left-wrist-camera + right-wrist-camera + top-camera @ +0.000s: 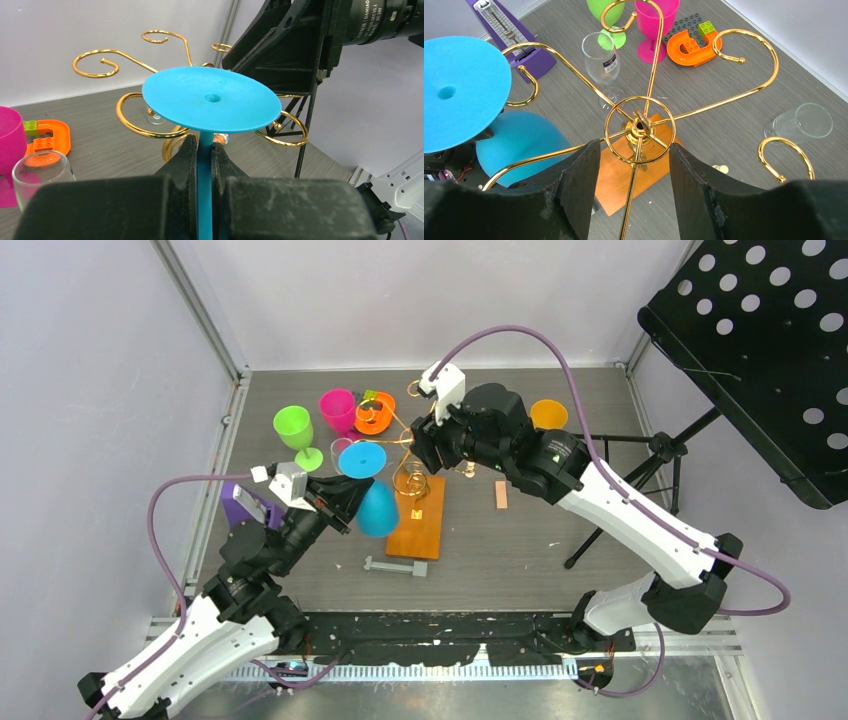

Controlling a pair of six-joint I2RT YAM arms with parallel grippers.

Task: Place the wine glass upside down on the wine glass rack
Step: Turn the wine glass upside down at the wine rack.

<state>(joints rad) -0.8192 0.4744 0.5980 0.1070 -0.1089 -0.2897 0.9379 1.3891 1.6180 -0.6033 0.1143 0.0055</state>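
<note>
Left gripper (204, 150) clamps the upturned blue wine glass (197, 107) by its stem, centre frame. Right gripper (634, 149) straddles the rack (639, 125) top ring; grip unclear.

I'm in a lab test cell, no home: bare white walls (420, 290) w/ metal frame posts (198, 305) round a grey table (560, 530). At 2 o'clock, a black holed panel (770, 380) on a tripod (655, 448). At 12, a purple cable (510, 328).

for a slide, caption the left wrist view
Left gripper clamps the inverted blue wine glass by its stem, gold wire rack behind
</note>
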